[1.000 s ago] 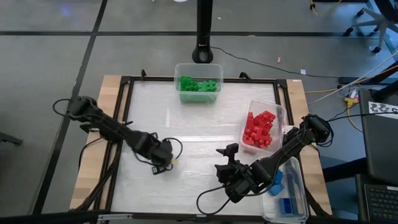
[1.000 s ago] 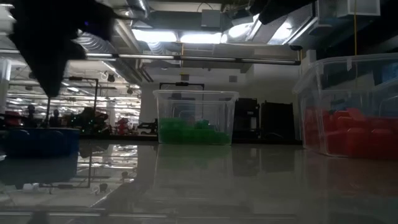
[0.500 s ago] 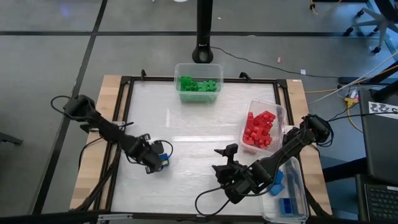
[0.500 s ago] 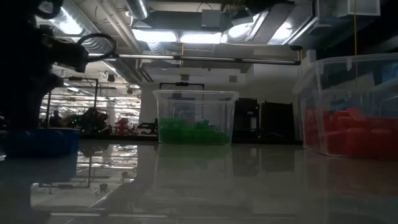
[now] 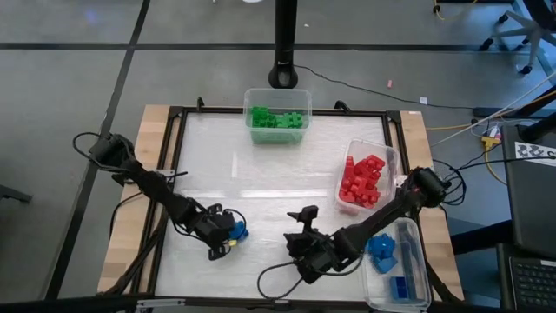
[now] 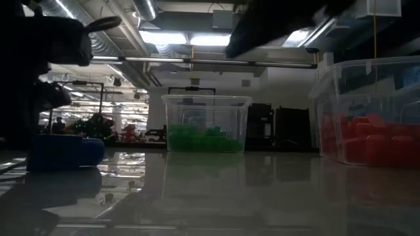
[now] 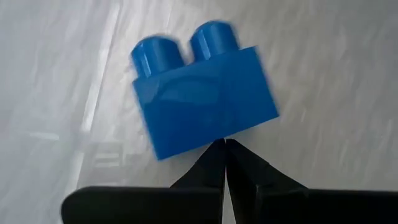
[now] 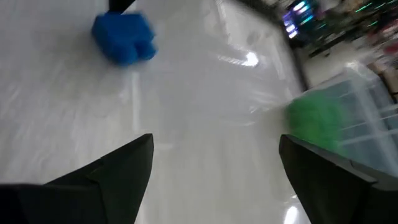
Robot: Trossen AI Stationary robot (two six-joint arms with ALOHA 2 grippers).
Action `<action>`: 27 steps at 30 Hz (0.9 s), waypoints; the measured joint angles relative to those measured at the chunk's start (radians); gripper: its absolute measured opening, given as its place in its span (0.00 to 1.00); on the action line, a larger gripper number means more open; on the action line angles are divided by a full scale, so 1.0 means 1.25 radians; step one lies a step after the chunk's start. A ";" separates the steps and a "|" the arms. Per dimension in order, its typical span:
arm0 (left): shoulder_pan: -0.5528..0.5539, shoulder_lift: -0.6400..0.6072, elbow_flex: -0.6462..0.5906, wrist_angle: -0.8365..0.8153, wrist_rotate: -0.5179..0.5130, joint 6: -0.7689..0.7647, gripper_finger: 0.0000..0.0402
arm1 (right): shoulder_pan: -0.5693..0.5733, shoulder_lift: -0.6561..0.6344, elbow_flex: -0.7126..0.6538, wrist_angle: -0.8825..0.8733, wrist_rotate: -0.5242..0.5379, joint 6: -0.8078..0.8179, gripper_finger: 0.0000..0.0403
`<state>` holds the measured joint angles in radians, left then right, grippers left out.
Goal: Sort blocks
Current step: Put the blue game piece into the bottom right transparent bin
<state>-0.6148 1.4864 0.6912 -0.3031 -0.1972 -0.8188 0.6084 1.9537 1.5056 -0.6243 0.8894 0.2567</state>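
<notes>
A blue block [image 5: 237,230] lies on the table [image 5: 261,183] beside my left claw [image 5: 228,235]; my right claw [image 5: 300,248] hovers nearby. Left wrist: my fingers [image 7: 214,168] pressed together, empty, tips touching the block [image 7: 202,93]. Right wrist: my jaws gape, holding nothing.

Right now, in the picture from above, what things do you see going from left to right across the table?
Left hand, shut → loose blue block → green blocks tub → right hand, open → red blocks tub.

left hand [image 5: 228,236] beside blue block [image 5: 239,231], table [image 5: 287,187]
</notes>
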 joint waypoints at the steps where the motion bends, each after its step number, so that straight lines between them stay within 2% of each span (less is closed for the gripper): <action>1: 0.000 0.000 -0.002 -0.005 -0.001 -0.009 0.01 | -0.007 0.009 0.000 0.009 -0.015 0.000 0.85; 8: -0.037 -0.001 -0.008 -0.008 -0.007 -0.022 0.01 | -0.050 0.049 0.000 0.145 -0.042 -0.001 0.85; 11: -0.063 -0.006 -0.008 -0.028 -0.046 -0.047 0.01 | -0.080 0.055 0.000 0.202 -0.079 -0.036 0.85; 14: -0.097 -0.006 -0.012 -0.051 -0.128 -0.075 0.01 | -0.119 0.071 0.001 0.300 -0.170 -0.139 0.85; 18: -0.125 -0.006 -0.046 -0.020 -0.199 -0.117 0.01 | -0.168 0.120 0.001 0.511 -0.378 -0.286 0.85; 22: -0.141 -0.006 -0.097 0.075 -0.241 -0.135 0.01 | -0.218 0.176 0.001 0.643 -0.564 -0.334 0.85; 24: -0.144 -0.006 -0.118 0.117 -0.258 -0.135 0.01 | -0.242 0.195 0.000 0.663 -0.577 -0.335 0.85; 27: -0.143 -0.006 -0.147 0.183 -0.275 -0.116 0.01 | -0.268 0.207 0.000 0.663 -0.544 -0.335 0.85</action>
<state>-0.7941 1.4792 0.5080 -0.0747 -0.5407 -0.9642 0.2733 2.2128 1.5055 0.2043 0.2097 -0.1617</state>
